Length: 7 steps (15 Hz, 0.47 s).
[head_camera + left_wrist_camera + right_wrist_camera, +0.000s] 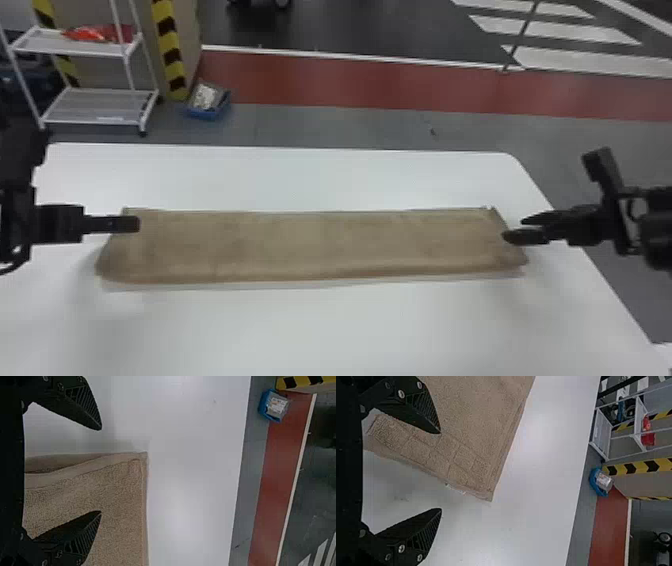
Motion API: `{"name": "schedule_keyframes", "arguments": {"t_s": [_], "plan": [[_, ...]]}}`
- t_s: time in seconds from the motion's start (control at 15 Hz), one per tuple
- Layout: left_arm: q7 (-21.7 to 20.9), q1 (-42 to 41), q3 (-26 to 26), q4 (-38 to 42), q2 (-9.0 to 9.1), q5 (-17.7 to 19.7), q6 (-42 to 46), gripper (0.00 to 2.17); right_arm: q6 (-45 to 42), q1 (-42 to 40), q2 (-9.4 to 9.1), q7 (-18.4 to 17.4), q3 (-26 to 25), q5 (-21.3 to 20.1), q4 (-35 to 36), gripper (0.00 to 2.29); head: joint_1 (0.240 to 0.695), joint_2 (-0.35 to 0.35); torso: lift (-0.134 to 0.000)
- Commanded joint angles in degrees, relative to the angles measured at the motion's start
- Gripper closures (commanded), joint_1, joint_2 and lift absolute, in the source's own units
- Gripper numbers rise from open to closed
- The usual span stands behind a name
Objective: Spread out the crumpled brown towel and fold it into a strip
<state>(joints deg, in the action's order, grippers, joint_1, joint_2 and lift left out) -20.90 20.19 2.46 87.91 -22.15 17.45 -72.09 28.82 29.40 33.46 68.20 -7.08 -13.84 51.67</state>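
The brown towel [310, 245] lies long, left to right, on the white table [320, 325]. The left gripper [101, 471] is nearer its left end, the right gripper [441, 471] its right; each has its 2 fingers apart.

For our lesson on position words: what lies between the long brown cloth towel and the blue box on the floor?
Flat white tabletop, then smooth grey floor; the head view shows both.

There were two end effectors, the left one [132, 224] and the right one [515, 228]. There was one brown towel [310, 242], one table [300, 330], one white rack [97, 106] and one blue bin [206, 114]
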Motion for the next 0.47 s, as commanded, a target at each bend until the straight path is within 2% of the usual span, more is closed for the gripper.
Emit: {"name": "schedule_keyframes", "arguments": {"t_s": [0.0,0.4], "plan": [[0.07,-0.24,0.09,0.07,0.00,0.13,0.76,0.16,-0.56,-0.04,-0.06,0.00,-0.04,0.21,0.01,0.22,0.695,-0.158,-0.123],[0.16,-1.56,0.44,1.74,0.53,0.66,0.76,0.16,-0.91,-0.13,-0.32,-0.26,-0.13,0.48,-0.08,0.22,0.695,-0.156,-0.123]]}}
